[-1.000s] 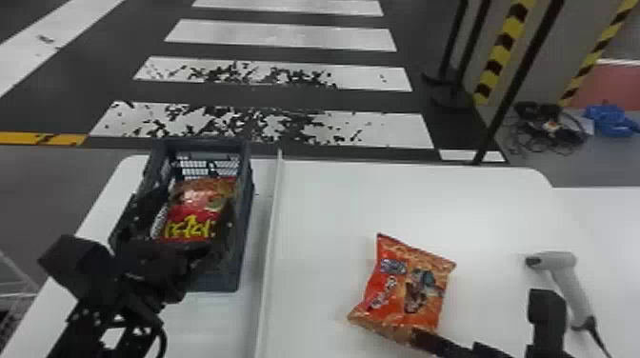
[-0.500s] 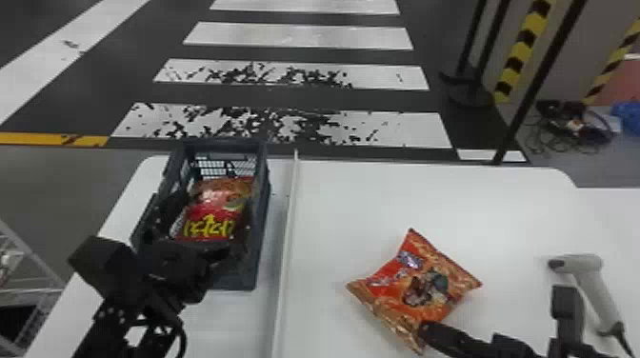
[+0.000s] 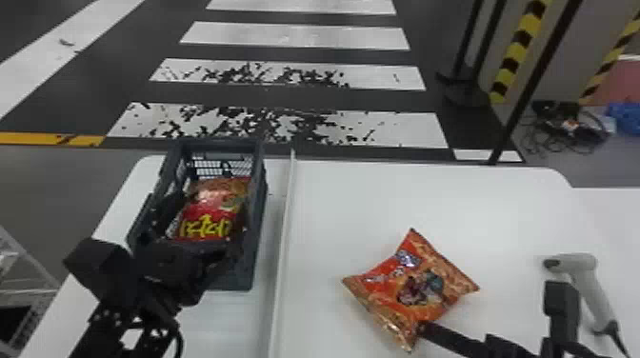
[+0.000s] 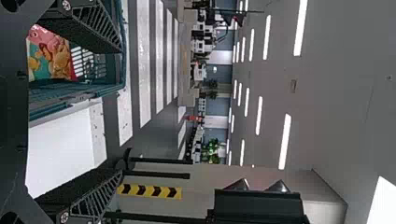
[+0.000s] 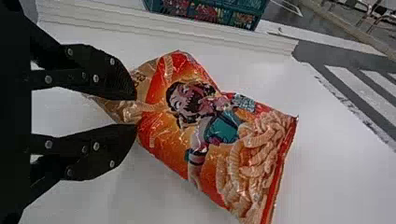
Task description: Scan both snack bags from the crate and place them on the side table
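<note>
My left gripper [image 3: 205, 227] is over the dark crate [image 3: 257, 247], near the red snack bag [image 3: 209, 209] inside it. In the left wrist view, my left gripper [image 4: 122, 112] has its fingers wide apart with nothing between them; the red bag [image 4: 49, 58] shows beyond one finger. On the white table, my right gripper [image 3: 423, 329] meets the near corner of the orange snack bag [image 3: 419, 285]. The right wrist view has my right gripper [image 5: 135, 111] shut on crumpled wrapping of that orange bag [image 5: 205, 121]. The handheld scanner [image 3: 578, 271] lies at the right.
A raised white divider [image 3: 284, 228] runs between crate and orange bag. The side table [image 3: 614, 209] adjoins at the right, near the scanner. A black post [image 3: 533, 85] stands behind the table's far edge; wire shelving [image 3: 28, 266] is at the left.
The orange bag has turned clockwise on the table and shifted slightly toward the divider, along with the right gripper at its corner. The left gripper is still over the crate.
</note>
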### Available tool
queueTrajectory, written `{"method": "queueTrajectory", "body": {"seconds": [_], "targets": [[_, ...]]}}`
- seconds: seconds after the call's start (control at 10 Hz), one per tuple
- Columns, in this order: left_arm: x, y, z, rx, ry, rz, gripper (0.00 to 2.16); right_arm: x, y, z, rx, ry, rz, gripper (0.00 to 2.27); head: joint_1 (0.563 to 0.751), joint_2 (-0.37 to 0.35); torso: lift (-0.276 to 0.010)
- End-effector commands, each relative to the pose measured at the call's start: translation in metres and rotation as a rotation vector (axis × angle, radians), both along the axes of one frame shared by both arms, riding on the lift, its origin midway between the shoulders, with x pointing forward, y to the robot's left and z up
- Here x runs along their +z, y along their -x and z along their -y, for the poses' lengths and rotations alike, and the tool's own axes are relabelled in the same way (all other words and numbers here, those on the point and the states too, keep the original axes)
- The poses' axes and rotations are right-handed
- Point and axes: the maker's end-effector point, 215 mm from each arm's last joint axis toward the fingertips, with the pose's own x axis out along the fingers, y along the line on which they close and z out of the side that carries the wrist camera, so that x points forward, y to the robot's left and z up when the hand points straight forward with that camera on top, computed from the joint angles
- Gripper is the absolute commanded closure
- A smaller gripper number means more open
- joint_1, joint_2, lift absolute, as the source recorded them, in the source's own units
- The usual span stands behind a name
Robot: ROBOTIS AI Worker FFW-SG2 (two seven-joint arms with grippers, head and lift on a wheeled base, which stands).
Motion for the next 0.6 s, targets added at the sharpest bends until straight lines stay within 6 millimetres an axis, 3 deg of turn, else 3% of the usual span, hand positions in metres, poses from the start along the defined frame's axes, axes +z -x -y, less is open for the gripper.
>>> {"method": "queueTrajectory", "body": {"seconds": [0.0, 0.2, 0.5], "targets": [[-0.001, 0.0, 0.0, 0.0, 0.0, -0.003, 0.09, 0.027, -0.027, 0.002, 0.031, 0.28, 0.257, 0.05, 0.695, -0.01, -0.098], [0.001, 0.0, 0.0, 0.001, 0.005, 0.001, 0.09, 0.069, -0.043, -0.029, 0.202, 0.703, 0.618, 0.05, 0.695, -0.02, -0.098], [0.001, 0.0, -0.009, 0.015, 0.01, 0.001, 0.09, 0.048, 0.007, -0.068, 0.37, 0.792, 0.621, 0.06, 0.695, 0.058, -0.098]]}}
